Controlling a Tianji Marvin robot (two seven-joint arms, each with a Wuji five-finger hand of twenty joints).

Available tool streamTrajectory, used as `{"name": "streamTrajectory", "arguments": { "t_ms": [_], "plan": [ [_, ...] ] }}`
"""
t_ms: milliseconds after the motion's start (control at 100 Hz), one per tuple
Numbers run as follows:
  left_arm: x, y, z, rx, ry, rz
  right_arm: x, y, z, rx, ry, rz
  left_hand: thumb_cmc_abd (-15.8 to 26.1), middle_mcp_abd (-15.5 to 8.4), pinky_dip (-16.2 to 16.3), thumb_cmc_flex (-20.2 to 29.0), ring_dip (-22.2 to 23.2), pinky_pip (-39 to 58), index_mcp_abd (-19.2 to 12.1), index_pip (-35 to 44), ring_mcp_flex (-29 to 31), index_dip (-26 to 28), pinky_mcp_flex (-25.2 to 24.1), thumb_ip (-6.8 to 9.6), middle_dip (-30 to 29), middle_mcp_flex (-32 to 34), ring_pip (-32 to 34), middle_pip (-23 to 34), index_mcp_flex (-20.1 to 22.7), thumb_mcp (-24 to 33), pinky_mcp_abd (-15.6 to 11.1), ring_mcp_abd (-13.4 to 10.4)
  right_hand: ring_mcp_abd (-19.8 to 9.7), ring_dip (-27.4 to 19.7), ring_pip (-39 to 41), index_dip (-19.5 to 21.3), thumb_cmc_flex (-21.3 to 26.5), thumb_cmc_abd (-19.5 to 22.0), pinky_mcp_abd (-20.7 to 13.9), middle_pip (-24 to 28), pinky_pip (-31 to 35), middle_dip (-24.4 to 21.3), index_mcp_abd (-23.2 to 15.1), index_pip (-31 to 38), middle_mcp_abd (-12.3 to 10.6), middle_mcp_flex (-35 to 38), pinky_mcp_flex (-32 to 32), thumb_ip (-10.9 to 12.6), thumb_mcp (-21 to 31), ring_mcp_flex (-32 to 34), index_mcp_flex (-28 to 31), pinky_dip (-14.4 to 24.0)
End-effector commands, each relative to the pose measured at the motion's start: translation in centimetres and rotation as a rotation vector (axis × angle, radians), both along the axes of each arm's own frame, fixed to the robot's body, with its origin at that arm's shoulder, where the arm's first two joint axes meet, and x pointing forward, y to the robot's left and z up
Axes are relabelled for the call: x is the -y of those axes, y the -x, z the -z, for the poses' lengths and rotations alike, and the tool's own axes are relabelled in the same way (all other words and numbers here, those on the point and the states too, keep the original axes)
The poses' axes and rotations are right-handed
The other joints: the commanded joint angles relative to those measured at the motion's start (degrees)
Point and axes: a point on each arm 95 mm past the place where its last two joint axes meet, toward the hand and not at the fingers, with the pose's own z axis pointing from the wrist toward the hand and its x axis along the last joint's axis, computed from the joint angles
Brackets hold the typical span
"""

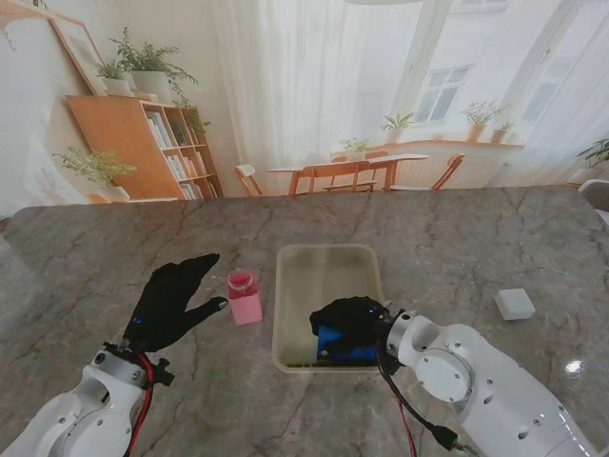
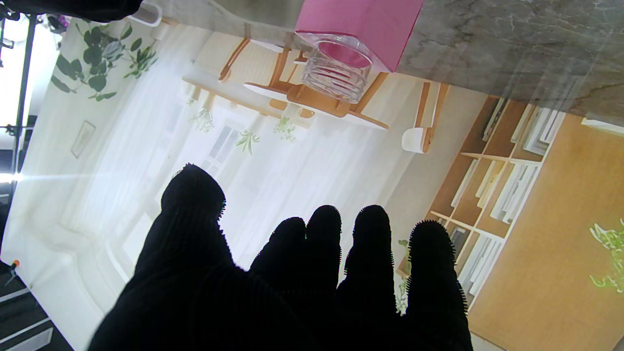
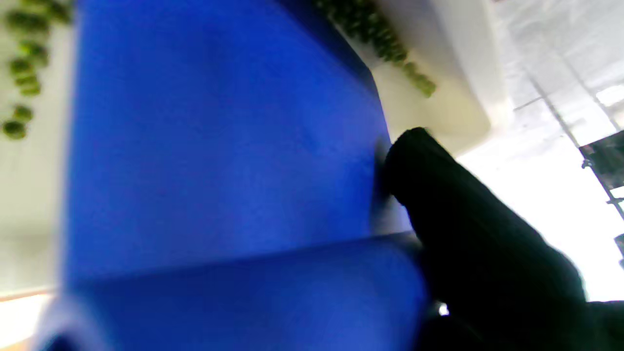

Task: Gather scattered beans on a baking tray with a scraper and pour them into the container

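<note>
Right hand (image 1: 350, 322) grasping the blue scraper (image 1: 344, 345) at the tray's near end.
Green beans (image 3: 385, 44) crowd a tray (image 1: 285, 314) corner — press the blade flat and sweep slowly. Left hand (image 1: 171, 300) hovers released beside the pink container (image 1: 245, 297) on the tabletop (image 1: 476, 248).

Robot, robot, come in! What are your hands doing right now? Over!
Right hand shut on scraper, inside tray. Beans along scraper's edge. Left hand open beside pink container. Nothing in the way.

no legible text, right wrist view blurry
</note>
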Motion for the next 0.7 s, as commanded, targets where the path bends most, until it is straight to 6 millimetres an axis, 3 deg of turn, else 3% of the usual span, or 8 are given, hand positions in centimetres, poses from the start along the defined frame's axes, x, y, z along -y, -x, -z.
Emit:
{"name": "streamTrajectory", "arguments": {
  "t_ms": [0,690],
  "plan": [
    [0.2,0.2,0.1,-0.002,0.005,0.002,0.5,0.0,0.3,0.011,0.014,0.022,2.0,-2.0,0.93,0.93,0.52,-0.89,-0.74,0.08,0.92,0.23,-0.1,0.33,0.9,0.57,0.57,-0.24,0.83,-0.05,0.84,-0.44,-4.55,-0.58,0.07,1.1,2.43,0.47,-3.05,-0.67,1.65,0.17,-1.95,0.39,-0.6,0.23,2.57,1.46,0.69,2.27,1.23,-0.05],
    [0.2,0.2,0.0,0.0,0.003,0.001,-0.7,-3.5,-6.1,0.319,-0.067,0.218,1.94,-1.9,0.87,1.09,0.51,-0.87,-0.72,0.13,0.94,0.25,-0.07,0.35,0.9,0.52,0.56,-0.25,0.95,0.02,0.79,-0.34,-5.36,-1.11,-0.88,-0.02,2.92,0.66,-4.77,-0.14,0.62,-0.03,-1.55,1.81,-0.2,-0.2,3.45,1.14,1.64,2.63,0.59,-0.17]
  ]
}}
